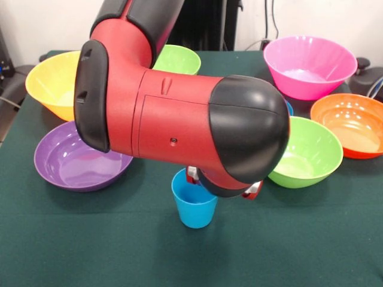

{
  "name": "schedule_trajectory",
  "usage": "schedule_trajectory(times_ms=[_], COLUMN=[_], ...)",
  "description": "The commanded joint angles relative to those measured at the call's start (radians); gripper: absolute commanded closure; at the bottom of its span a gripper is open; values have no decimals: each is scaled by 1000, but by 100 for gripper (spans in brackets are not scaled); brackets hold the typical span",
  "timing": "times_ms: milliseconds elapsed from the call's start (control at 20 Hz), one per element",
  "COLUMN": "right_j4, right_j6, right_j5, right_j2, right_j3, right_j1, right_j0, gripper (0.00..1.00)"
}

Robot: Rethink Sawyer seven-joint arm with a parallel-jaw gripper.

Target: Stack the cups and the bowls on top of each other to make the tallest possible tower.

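Sky-blue cup stands upright, mouth open; hand above it, grip state indiscernible.

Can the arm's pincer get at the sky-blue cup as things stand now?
Probably yes: the sky-blue cup stands upright alone on the table, right under the pincer, with nothing between. The arm hides the pincer's fingers.

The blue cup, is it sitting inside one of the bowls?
No, the blue cup stands upright by itself on the green table, in front of the bowls.

A robotics lab: red arm over green-clothed table, cables behind.
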Motion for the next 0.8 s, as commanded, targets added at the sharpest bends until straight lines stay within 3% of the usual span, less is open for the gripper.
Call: schedule_trajectory(times_ms=[50,800], right_j4=[-107,-108], right_j6=[-167,-153], right_j5=[62,-6], right_j2=[78,119], right_j3=[76,80], right_j1=[8,6], right_j0=[-10,-20], gripper=[0,0])
